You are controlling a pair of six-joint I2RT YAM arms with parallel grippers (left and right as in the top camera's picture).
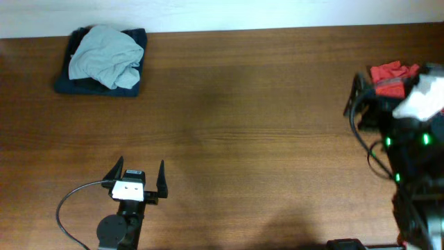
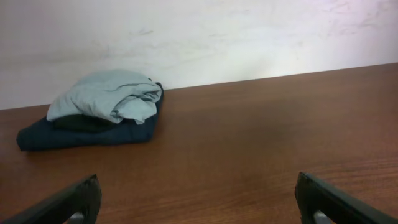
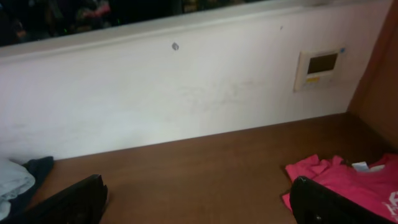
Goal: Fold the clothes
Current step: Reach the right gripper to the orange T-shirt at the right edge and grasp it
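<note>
The clothes (image 1: 390,76) are lying as a rumpled orange-red heap at the far right of the overhead view, partly tucked under the right arm, and nothing is gripping them. The right gripper (image 3: 199,208) is hanging with its jaws spread wide and empty. In its wrist view the red fabric is showing at the lower right, just behind one dark finger (image 3: 326,205), with a small white tag (image 3: 360,166) poking up from the folds. Because the heap is bunched, I am thinking a pinch there risks catching one loose layer, so the shirt would be coming up twisted instead of spreading flat. It is also sitting off to one side of the jaws, so a straight descent could be closing on bare table (image 1: 243,139). The left gripper (image 1: 141,165) is waiting at the lower left of the overhead view, equally wide open and holding nothing, well apart from the red heap. It would be crossing most of the table to help, and the two arms could be crowding each other over such a small bundle. Its cable (image 1: 69,201) is looping beside it and might be snagging on a long reach. At the upper left, a pale grey garment (image 1: 104,54) is resting on a dark navy cloth (image 1: 97,85), well clear of everything.
</note>
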